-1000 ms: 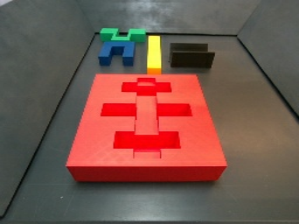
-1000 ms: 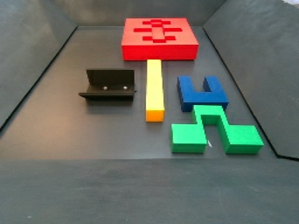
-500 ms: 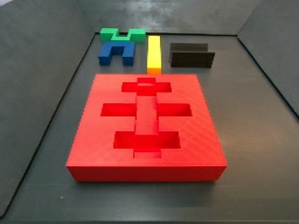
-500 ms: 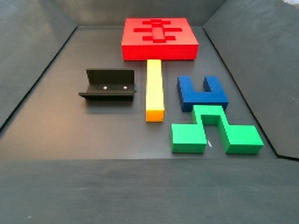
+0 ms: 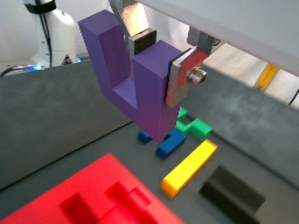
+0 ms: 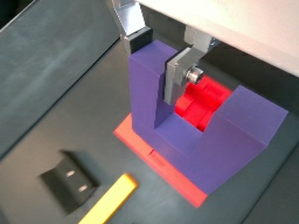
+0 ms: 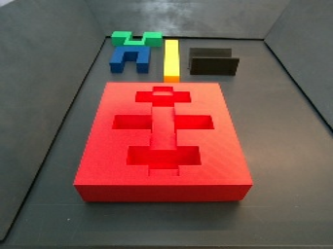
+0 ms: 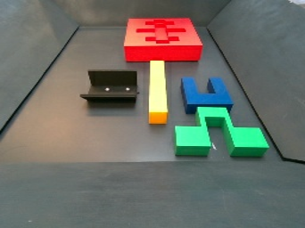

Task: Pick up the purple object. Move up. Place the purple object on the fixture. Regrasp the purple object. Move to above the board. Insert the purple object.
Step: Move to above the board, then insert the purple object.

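Purple object (image 5: 131, 77) sits clamped between the fingers (image 5: 181, 80) of the gripper (image 5: 158, 66), high above the desk and outside both side views. In both wrist views its two prongs point up toward the wrist, base hanging lowest (image 6: 198, 131), long axis running up and down along the fingers. Below it lies the red board (image 6: 205, 101), cutouts showing. In both side views the board (image 7: 163, 141) rests flat, with the black fixture (image 8: 110, 87), yellow bar (image 8: 156, 89), blue block (image 8: 204, 93) and green block (image 8: 218, 132) on the floor, the last two close together.
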